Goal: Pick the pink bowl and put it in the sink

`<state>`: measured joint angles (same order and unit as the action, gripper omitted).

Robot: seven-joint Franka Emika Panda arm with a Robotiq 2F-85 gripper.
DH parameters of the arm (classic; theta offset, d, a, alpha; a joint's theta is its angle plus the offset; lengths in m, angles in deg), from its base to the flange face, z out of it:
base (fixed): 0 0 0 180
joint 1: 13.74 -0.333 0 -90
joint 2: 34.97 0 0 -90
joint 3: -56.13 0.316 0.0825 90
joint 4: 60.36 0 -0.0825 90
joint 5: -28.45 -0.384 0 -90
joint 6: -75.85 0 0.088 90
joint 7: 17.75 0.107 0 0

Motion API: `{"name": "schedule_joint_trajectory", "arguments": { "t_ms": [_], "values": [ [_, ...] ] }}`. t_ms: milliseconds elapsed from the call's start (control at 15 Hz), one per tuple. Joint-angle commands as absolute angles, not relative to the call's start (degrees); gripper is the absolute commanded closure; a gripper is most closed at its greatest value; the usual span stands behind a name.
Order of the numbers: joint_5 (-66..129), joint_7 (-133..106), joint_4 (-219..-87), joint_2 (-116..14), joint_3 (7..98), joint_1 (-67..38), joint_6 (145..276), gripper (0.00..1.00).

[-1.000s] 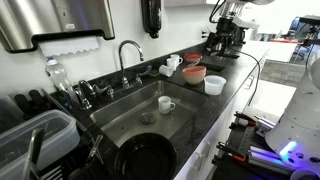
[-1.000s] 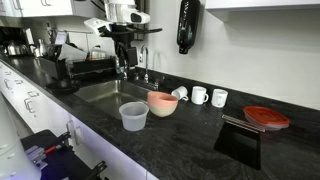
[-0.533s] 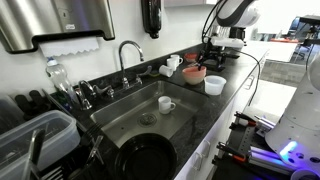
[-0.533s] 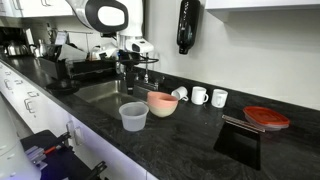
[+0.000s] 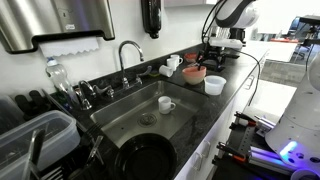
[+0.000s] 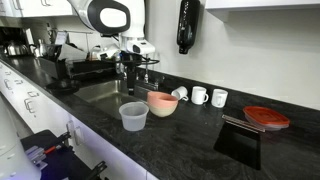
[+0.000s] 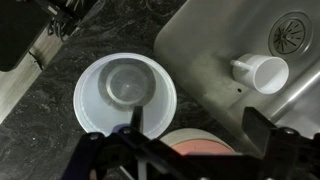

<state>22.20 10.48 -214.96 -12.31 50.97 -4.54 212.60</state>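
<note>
Approach step | jaws wide open, empty, over pink bowl (image 7: pixel 196 139) on bench (image 7: pixel 40 130) | nxt, prob.: drop, grip rim, carry to sink (image 7: pixel 205 55)

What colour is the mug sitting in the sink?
White. The small mug in the stainless-steel sink shows best in the wrist view.
</note>
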Motion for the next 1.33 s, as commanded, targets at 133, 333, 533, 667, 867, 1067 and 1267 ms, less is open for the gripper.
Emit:
{"name": "schedule_joint_trajectory", "arguments": {
  "t_ms": [133,333,533,667,867,1067,1267],
  "values": [
    [19.2,8.6,-213.3,-13.8,50.3,-3.6,212.5,0.00],
    [17.1,11.0,-211.0,-15.5,49.0,-2.1,211.7,0.00],
    [14.4,12.8,-208.5,-18.3,47.9,-1.0,212.5,0.00],
    [12.4,13.6,-206.3,-20.8,47.3,-0.8,212.5,0.00],
    [12.8,17.2,-203.2,-25.7,47.0,0.0,214.2,0.00],
    [13.7,20.5,-200.9,-29.5,46.1,0.2,215.1,0.00],
    [13.3,22.1,-200.0,-31.4,45.3,-0.2,215.3,0.00]
  ]
}}
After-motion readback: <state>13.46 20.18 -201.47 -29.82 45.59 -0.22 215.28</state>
